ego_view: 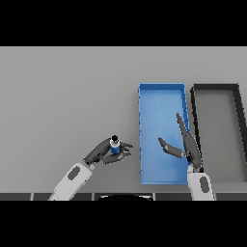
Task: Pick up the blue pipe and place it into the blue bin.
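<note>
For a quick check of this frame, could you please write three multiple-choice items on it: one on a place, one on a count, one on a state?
1. Where is the blue pipe?
A. in the blue bin
B. in the left hand, left of the blue bin
C. in the black bin

2. How many bins stand on the table?
A. one
B. two
C. three

3. How is the right hand?
A. open, holding nothing
B. closed on the pipe
C. out of view

Answers:
1 B: the left hand has its fingers curled round the pipe, beside the blue bin.
2 B: only the blue bin and the black bin show.
3 A: the right hand has straight fingers over the blue bin.
</note>
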`<move>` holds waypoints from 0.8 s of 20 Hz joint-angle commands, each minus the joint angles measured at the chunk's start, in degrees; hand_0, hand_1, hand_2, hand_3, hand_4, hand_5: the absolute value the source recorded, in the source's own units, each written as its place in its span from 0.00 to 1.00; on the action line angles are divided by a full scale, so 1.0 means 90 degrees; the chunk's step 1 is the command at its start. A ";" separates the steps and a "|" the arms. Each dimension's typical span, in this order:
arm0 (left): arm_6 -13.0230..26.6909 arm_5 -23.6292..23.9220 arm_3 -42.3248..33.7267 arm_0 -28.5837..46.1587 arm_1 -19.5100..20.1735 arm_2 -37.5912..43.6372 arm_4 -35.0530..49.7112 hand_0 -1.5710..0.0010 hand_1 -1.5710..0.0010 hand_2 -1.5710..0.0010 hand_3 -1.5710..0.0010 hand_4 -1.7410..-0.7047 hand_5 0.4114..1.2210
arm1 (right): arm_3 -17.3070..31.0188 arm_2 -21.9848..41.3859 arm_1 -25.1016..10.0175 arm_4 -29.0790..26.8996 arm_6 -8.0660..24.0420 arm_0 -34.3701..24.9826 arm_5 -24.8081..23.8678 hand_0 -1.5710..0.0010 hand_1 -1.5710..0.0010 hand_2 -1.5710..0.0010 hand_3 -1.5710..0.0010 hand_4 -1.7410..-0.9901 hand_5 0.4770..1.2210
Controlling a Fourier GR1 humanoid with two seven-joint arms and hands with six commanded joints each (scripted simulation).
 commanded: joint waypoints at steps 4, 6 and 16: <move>-0.0143 -0.0012 -0.0506 -0.0039 -0.0231 0.0008 0.0067 0.02 0.02 0.01 0.02 0.25 0.99 | -0.0005 0.0085 0.0055 0.0170 -0.0068 0.0025 -0.0092 1.00 1.00 1.00 1.00 0.80 0.10; 0.0128 0.0013 -0.0701 -0.0145 -0.0302 0.0036 0.0042 0.01 0.01 0.01 0.01 0.26 0.99 | -0.0003 0.0067 0.0005 0.0156 -0.0120 0.0073 -0.0053 1.00 1.00 1.00 1.00 0.80 0.11; 0.0802 -0.0361 -0.1097 -0.0375 -0.0398 0.0149 -0.0036 0.00 0.00 0.00 0.00 0.26 1.00 | 0.0288 -0.0011 -0.0165 0.0102 -0.0114 -0.0359 0.0100 1.00 1.00 1.00 1.00 0.82 0.14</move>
